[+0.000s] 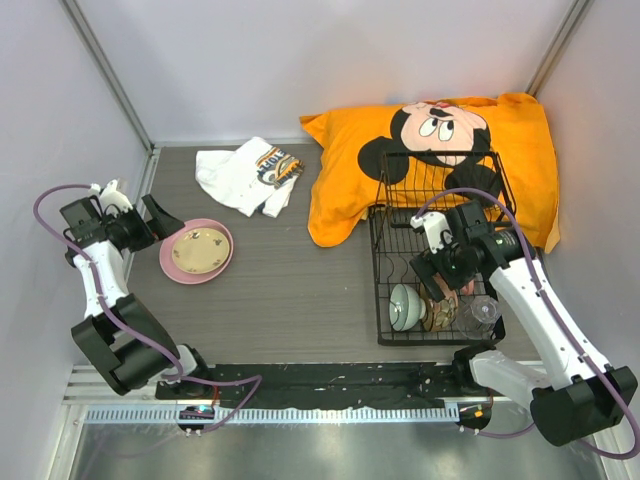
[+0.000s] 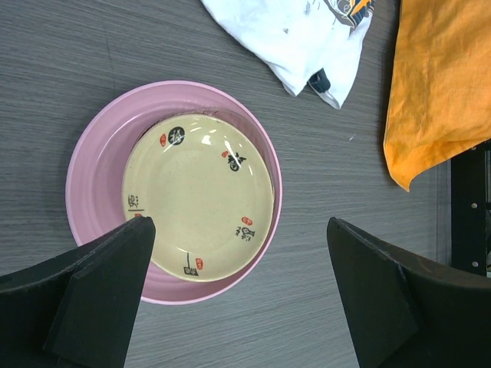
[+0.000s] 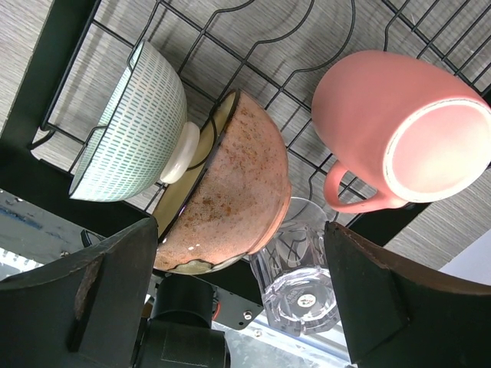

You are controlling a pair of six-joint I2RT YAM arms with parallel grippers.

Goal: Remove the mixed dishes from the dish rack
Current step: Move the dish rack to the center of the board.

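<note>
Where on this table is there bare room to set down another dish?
The grey tabletop is bare between the round pink plate and the black wire dish rack, nearer than the white crumpled cloth. The rack's near end is crowded with dishes.

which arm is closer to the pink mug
Right. The right gripper hovers over the dish rack with the pink mug just off its open fingers; the left gripper is across the table, above the pink plate.

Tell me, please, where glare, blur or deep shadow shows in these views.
Left wrist: glare streaks the tan plate; the left fingers look black. Right wrist: the base of the pink mug is washed out, the right fingers dark. Top external: evenly lit, fairly sharp.
</note>
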